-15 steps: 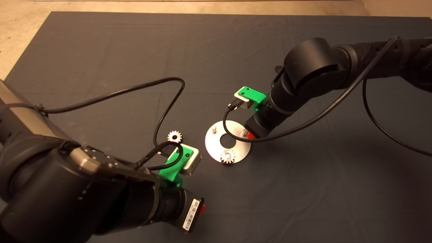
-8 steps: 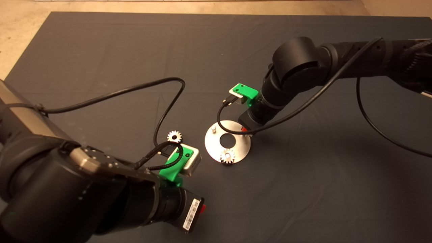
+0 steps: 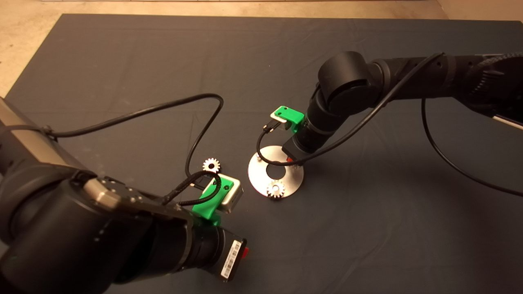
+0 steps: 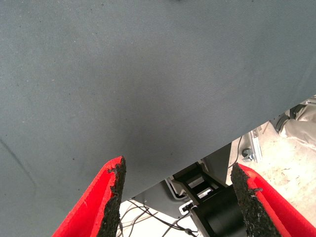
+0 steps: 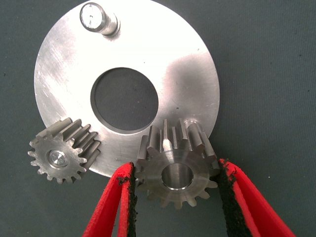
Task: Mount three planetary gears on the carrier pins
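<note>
A planetary gear (image 5: pixel 177 172) sits pinched between the two red fingers of the right gripper (image 5: pixel 176 190), its toothed rim touching a black pad on each side and its open centre bore facing the wrist camera; it hangs over the edge of the carrier disc (image 5: pixel 148 54), right at one carrier pin (image 5: pixel 193 122), whose top just shows behind the gear's teeth, though whether the bore has met that pin cannot be told; a second gear (image 5: pixel 61 157) is seated on its pin at the disc's rim, the pin's end showing bright in the bore; the third pin (image 5: pixel 96 18) stands bare and upright on the far side of the central hole (image 5: pixel 124 98); in the head view the disc (image 3: pixel 261 181) lies near the middle of the dark mat (image 3: pixel 163 53), the seated gear (image 3: pixel 276 189) on its near edge and the right gripper (image 3: pixel 292 157) reaching down onto its far right part from the black arm (image 3: pixel 367 85) that enters from the right; the last gear (image 3: pixel 211 165) lies flat on the mat just left of the disc, apart from it, beside a black cable (image 3: pixel 143 112); the left gripper (image 4: pixel 175 195) hangs well above the mat's near left part, fingers partly open with nothing between them, its wrist view showing bare mat and floor beyond the edge.
</note>
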